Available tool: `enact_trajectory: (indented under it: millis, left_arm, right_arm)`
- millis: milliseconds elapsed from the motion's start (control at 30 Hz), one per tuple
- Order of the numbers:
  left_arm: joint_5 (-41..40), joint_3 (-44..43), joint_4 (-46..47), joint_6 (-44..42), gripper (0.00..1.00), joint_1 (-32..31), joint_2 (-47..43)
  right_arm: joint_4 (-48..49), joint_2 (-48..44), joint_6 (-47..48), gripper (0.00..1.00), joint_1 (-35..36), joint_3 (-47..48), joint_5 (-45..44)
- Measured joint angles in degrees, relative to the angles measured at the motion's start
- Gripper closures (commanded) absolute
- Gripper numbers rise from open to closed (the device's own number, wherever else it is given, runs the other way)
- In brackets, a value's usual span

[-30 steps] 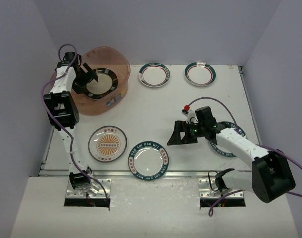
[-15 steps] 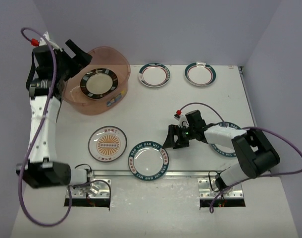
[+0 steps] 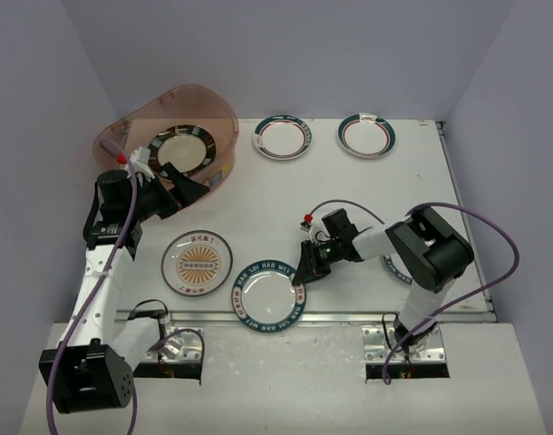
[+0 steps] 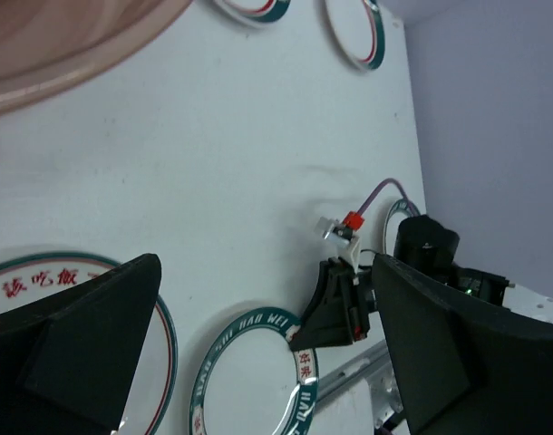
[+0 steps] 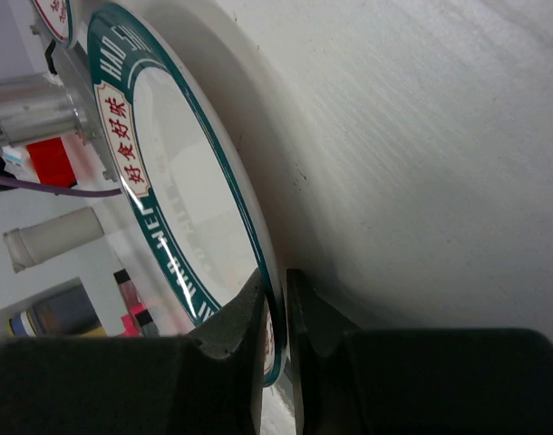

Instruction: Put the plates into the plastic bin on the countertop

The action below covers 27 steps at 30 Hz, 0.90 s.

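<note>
Looking from above, a translucent pinkish plastic bin (image 3: 224, 111) with rounded corners holds one glossy black-gold plate (image 3: 179, 151). Four more round plates (image 3: 282, 137) lie in plain sight on the matte white countertop (image 3: 258, 199).

Left wrist view: the left gripper (image 4: 267, 335) gapes wide, holding nothing.

Right wrist view: the right gripper (image 5: 276, 285) pinches the thin rim of the teal-lettered plate (image 5: 195, 208).

Most of the plastic bin (image 4: 59, 41) off-frame
</note>
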<state>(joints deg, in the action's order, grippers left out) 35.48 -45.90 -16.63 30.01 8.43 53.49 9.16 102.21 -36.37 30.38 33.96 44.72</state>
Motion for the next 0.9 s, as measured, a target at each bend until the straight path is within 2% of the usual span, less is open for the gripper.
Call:
enact_trajectory:
  millis: [33,233,367,500,567,600,633,667,700,767,800,833,867,900]
  left_arm:
    - [0.55,1.55,-0.43,-0.04,0.0,0.0,0.27]
    - [3.06,4.11,-0.39,-2.2,0.0,-2.06,1.81]
    - [3.75,5.53,0.08,-3.57,0.0,-7.21,3.19]
    - [4.09,5.95,2.05,-3.52,0.04,-16.01,6.53]
    - [4.45,5.95,3.23,-3.14,0.14,-19.22,8.87]
    - [4.6,5.95,3.86,-2.69,0.27,-20.45,10.01]
    - [4.64,5.95,4.62,-2.38,0.34,-21.33,10.89]
    - [4.73,5.95,5.38,-1.8,0.45,-22.11,11.76]
    - [4.71,5.95,6.1,-1.48,0.47,-22.75,12.46]
    - [4.76,5.8,7.19,-0.39,0.82,-24.16,13.73]
    - [4.81,5.67,7.74,-0.23,0.96,-24.66,14.11]
    - [4.94,5.49,8.13,-0.04,1.0,-25.1,14.42]
    - [5.27,5.22,8.3,0.29,1.0,-25.42,14.63]
    - [5.7,4.95,8.63,0.28,1.0,-25.57,14.67]
  right_arm:
    - [0.02,0.17,-0.1,1.0,0.24,-0.02,0.12]
    - [-4.05,-4.59,1.24,1.0,-1.17,0.04,-1.92]
    - [-10.6,-15.39,2.88,1.0,-6.83,1.18,-5.51]
    - [-15.17,-23.38,4.1,1.0,-10.33,6.35,-6.17]
    - [-15.92,-26.29,4.47,1.0,-10.83,8.53,-5.5]
    - [-16.18,-27.26,4.5,1.0,-11.15,9.35,-4.67]
    - [-16.48,-28.04,4.54,1.0,-11.52,9.93,-3.88]
    - [-16.9,-28.8,4.56,1.0,-11.76,10.45,-3.13]
    - [-17.33,-29.37,4.56,1.0,-12.14,10.73,-2.32]
    - [-18.19,-30.13,4.54,1.0,-12.86,10.95,-1.39]
    - [-18.64,-30.33,4.61,1.0,-13.17,10.98,-1.17]
    - [-19.11,-30.45,4.66,0.96,-13.41,10.99,-1.01]
    - [-19.65,-30.47,4.68,0.8,-13.57,10.98,-1.02]
    - [-20.18,-30.47,4.81,0.48,-13.79,10.97,-1.29]
